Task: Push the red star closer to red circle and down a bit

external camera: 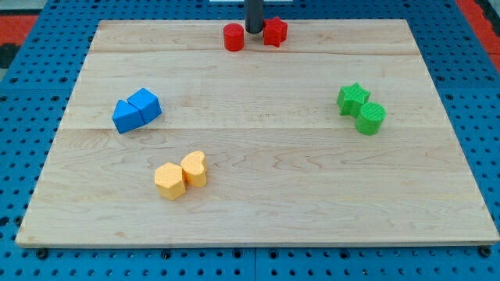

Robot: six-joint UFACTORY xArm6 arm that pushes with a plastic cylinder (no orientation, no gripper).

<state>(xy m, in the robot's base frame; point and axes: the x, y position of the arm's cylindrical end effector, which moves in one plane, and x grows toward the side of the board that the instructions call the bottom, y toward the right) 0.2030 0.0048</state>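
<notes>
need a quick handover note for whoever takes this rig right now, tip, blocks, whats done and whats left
Tip: my tip is down at the view's top edge of the wooden board, in the gap between the two red blocks, close to both; contact cannot be confirmed.
Job blocks: small red star block sits just to the view's right of the tip; small red circle block just to its left, slightly lower in the view.
Done: the pair are already near each other, only a narrow gap apart.
Left: the tip probably needs to get round to the star's right and top side, then nudge it left and down a little.
</notes>
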